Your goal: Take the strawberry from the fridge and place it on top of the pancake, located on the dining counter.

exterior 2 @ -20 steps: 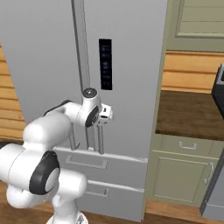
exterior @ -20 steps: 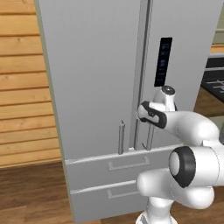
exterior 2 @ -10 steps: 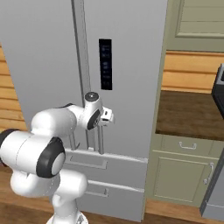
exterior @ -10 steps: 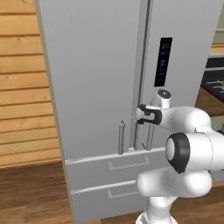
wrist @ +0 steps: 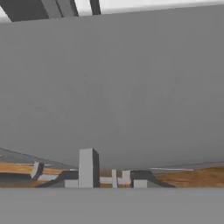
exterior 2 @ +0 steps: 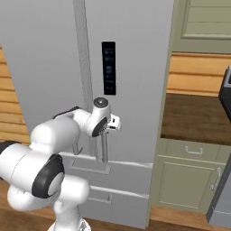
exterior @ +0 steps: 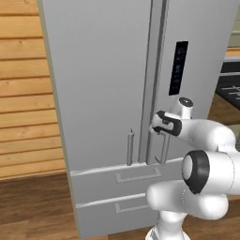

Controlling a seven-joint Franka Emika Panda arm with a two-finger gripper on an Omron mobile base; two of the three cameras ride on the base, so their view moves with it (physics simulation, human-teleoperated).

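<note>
This is a home kitchen: a tall grey fridge (exterior: 108,108) fills the frame's middle, pale green cabinets (exterior 2: 189,180) stand at lower right, beside wood-plank walls (exterior: 26,93) and a wooden floor (exterior: 33,206).

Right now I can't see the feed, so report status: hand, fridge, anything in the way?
Hand open around right door handle. Right fridge door just ajar, left closed, strawberry unseen. Nothing blocking the door swing.

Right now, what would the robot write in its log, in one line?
phase: opening fridge | gripper: open around right door handle | doors: right just ajar, left closed | strawberry: unseen
</note>
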